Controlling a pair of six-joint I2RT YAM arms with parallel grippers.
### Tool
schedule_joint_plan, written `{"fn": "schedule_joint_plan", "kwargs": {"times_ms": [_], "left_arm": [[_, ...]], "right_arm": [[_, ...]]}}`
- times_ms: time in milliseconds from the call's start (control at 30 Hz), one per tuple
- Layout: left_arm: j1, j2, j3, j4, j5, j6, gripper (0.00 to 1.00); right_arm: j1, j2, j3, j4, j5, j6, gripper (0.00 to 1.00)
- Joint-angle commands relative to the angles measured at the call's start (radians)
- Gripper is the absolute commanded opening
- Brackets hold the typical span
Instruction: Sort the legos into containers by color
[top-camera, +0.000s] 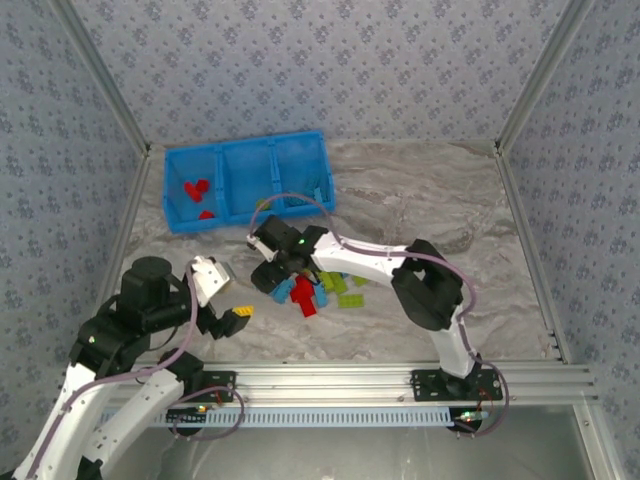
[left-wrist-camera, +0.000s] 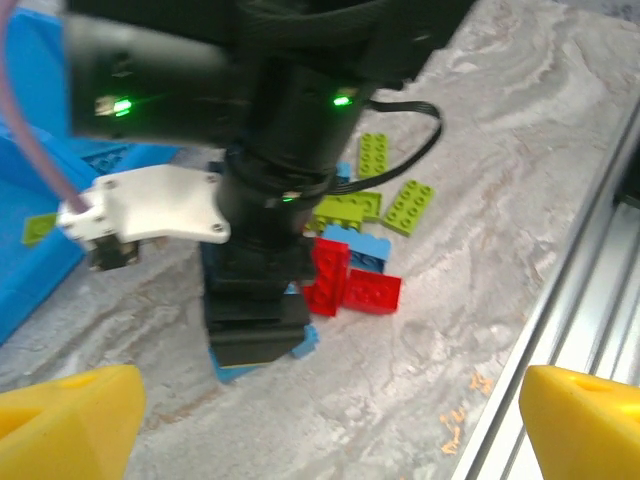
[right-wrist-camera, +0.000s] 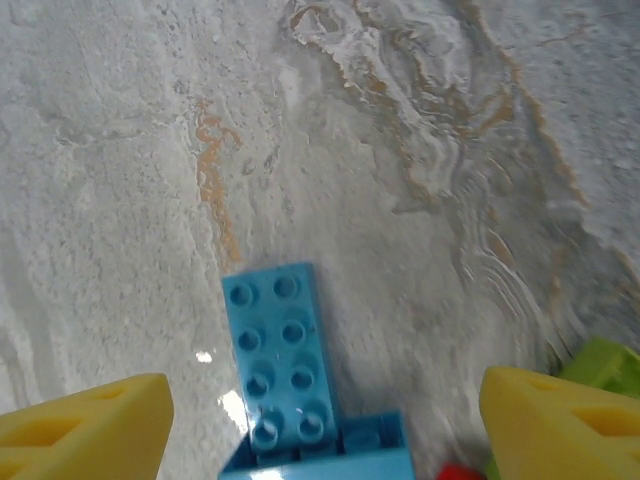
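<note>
Straddling a light blue brick (right-wrist-camera: 280, 360) whose long axis runs twelve to six o'clock, the right gripper (right-wrist-camera: 318, 428) has its fingers (right-wrist-camera: 85, 430) wide and empty.

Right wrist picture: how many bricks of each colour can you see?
light blue bricks: 2
lime green brick: 1, partly hidden behind a finger
red brick: 1, just a corner showing
Total: 4

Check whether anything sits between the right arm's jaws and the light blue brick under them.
Nothing visible does. In the right wrist view the light blue brick lies on the table between the open right jaws. A second blue brick butts against its near end.
</note>
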Motion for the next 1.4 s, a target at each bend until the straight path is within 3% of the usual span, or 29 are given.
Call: {"fn": "schedule_joint_plan", "kwargs": {"times_ms": [0, 167, 433, 467, 700, 767, 1000, 1133, 1267, 1367], "left_arm": [[-0.006, -0.028, 0.009, -0.043, 0.055, 0.055, 0.98], [-0.006, -0.016, 0.019, -0.091, 0.061, 0.098, 0.98], [-0.006, -0.028, 0.006, -0.072, 0.063, 0.153, 0.99], [-0.005, -0.027, 0.006, -0.071, 0.059, 0.153, 0.99], [-0.007, -0.028, -0.003, -0.052, 0.045, 0.138, 0.99], [-0.007, -0.029, -0.009, -0.048, 0.040, 0.136, 0.99], [-0.006, -0.029, -0.019, -0.056, 0.057, 0.150, 0.99], [-0.007, -0.044, -0.040, -0.079, 0.095, 0.238, 0.99], [-0.007, -0.104, -0.081, -0.020, 0.143, 0.274, 0.99], [-0.007, -0.120, -0.101, 0.102, 0.155, 0.154, 0.99]], "right_arm": [[0.010, 0.074, 0.075, -0.051, -0.009, -0.059, 0.77], [0.033, 0.150, 0.128, -0.101, 0.032, -0.088, 0.55], [0.045, 0.193, 0.133, -0.137, 0.015, -0.091, 0.46], [0.047, 0.194, 0.137, -0.142, 0.007, -0.090, 0.47], [0.064, 0.168, 0.155, -0.180, -0.059, -0.079, 0.79], [0.072, 0.167, 0.142, -0.171, -0.064, -0.075, 0.81], [0.084, 0.188, 0.142, -0.168, 0.083, -0.057, 0.47], [0.061, 0.140, 0.123, -0.122, 0.031, -0.031, 0.31], [0.007, 0.011, 0.046, -0.022, -0.028, -0.002, 0.25], [-0.035, -0.093, 0.005, 0.027, -0.003, 0.014, 0.25]]}}
